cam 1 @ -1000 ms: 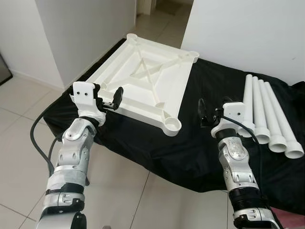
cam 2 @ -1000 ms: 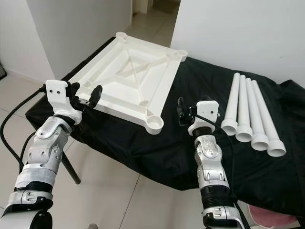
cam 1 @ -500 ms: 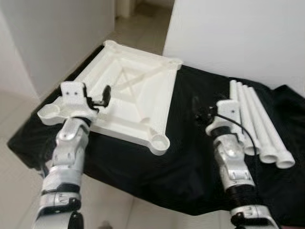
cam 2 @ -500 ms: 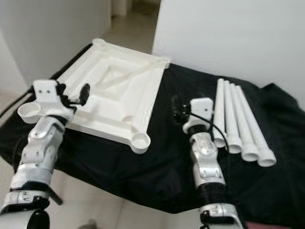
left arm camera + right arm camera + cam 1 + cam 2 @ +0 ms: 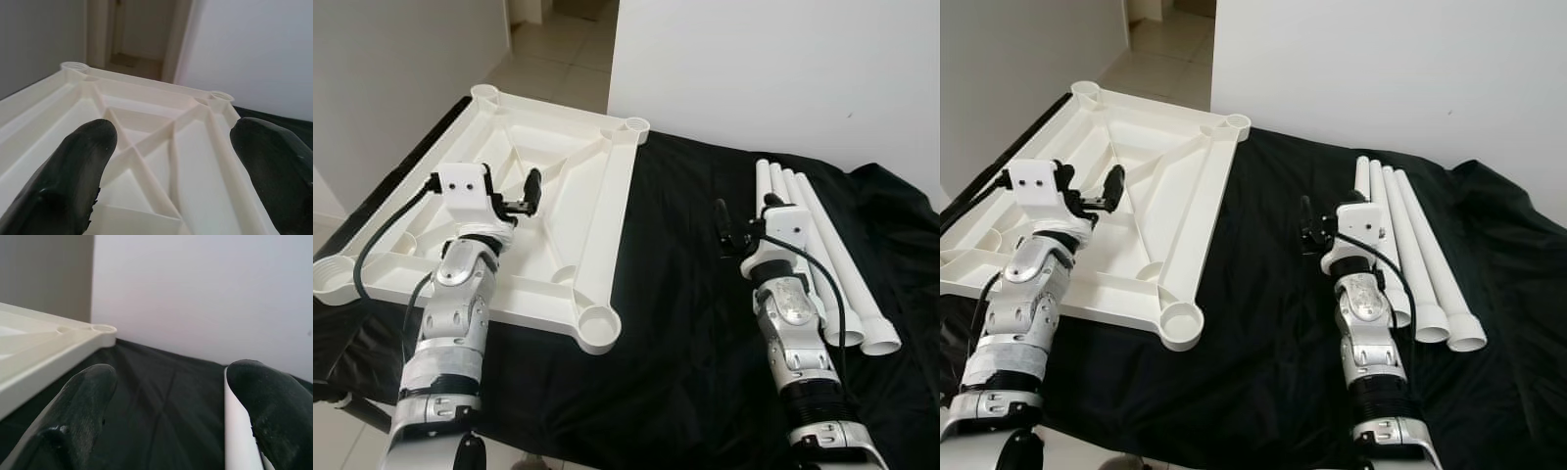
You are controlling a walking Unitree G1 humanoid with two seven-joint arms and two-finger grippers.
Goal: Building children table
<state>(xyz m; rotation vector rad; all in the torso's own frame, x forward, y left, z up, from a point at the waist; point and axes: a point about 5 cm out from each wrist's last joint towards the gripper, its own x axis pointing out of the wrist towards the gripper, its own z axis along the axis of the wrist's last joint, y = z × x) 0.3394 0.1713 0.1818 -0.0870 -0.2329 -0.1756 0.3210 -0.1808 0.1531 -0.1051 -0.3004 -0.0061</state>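
A white plastic tabletop (image 5: 607,196) lies upside down on the black cloth, ribs and corner sockets (image 5: 597,328) facing up. Several white tube legs (image 5: 822,235) lie side by side on the cloth at the right. My left gripper (image 5: 519,201) hovers open above the tabletop's ribbed underside (image 5: 146,142), holding nothing. Between the tabletop and the legs, my right gripper (image 5: 732,230) is held open just left of the nearest leg (image 5: 234,431), which sits by one of its fingers (image 5: 274,411). Neither gripper touches anything.
A black cloth (image 5: 675,294) covers the low work surface, with bare room between the tabletop and the legs. A white wall (image 5: 783,69) rises right behind it. A doorway and tiled floor (image 5: 543,59) open at the far left.
The whole picture has shifted, so the camera has moved closer and to the right. My left gripper now hangs over the tabletop's inside instead of its near edge. Both grippers stay open.
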